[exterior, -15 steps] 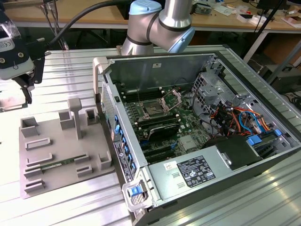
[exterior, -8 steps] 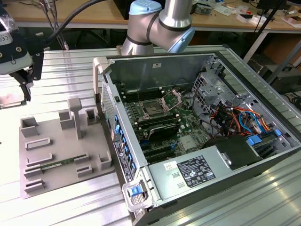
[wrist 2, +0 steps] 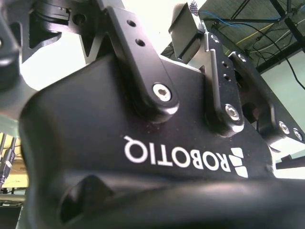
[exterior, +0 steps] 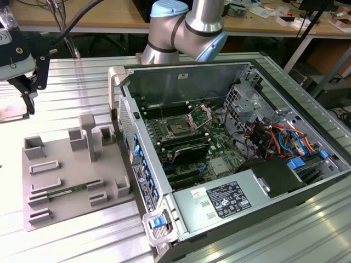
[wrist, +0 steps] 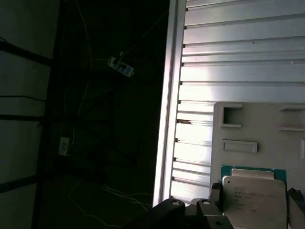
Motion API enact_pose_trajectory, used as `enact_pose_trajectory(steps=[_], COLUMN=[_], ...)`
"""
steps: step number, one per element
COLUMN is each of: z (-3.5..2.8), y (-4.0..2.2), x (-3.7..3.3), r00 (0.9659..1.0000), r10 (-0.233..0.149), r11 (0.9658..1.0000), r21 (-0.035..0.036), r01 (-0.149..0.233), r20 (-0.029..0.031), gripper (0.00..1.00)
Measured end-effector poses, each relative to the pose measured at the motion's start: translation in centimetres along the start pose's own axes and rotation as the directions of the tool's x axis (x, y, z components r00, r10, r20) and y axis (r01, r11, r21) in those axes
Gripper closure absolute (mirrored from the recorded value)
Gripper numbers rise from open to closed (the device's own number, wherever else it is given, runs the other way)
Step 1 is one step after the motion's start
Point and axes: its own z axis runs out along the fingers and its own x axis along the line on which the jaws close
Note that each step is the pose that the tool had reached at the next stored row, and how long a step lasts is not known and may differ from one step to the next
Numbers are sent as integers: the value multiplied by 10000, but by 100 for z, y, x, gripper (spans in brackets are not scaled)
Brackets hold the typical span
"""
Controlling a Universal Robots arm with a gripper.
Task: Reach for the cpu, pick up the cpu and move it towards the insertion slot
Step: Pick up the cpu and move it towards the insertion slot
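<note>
Exterior view first: I see the end effector [exterior: 24,93] hanging above the counter [exterior: 82,82], close to the counter's edge on the exterior view's left. It is beyond the far corner of the grey tray [exterior: 60,164] and does not touch it. From the first wrist view I see the cpu [wrist: 252,198] between its fingers [wrist: 217,193]. One finger stands at each of two opposite edges of the chip, so the end effector is pinching the cpu. The silvery top faces the camera, and the tray is farther behind it.

The insertion slot [exterior: 179,129] sits on the green board inside the open computer case [exterior: 181,74], which rests on the counter toward the exterior view's right, well apart from the end effector. Its metal frame looks lifted open. A green memory stick [exterior: 64,192] lies in the tray, near the tray's near edge.
</note>
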Motion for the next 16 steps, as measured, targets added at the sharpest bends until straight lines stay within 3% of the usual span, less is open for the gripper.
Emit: enact_pose_trajectory(steps=[10, 16], z=[-108, -122], y=[6, 7], x=[0, 0], r00=[10000, 10000], r10=[1, 0], r11=[10000, 10000], r21=[-2, -2], r01=[-1, 0], r20=[0, 0], gripper=[45, 45])
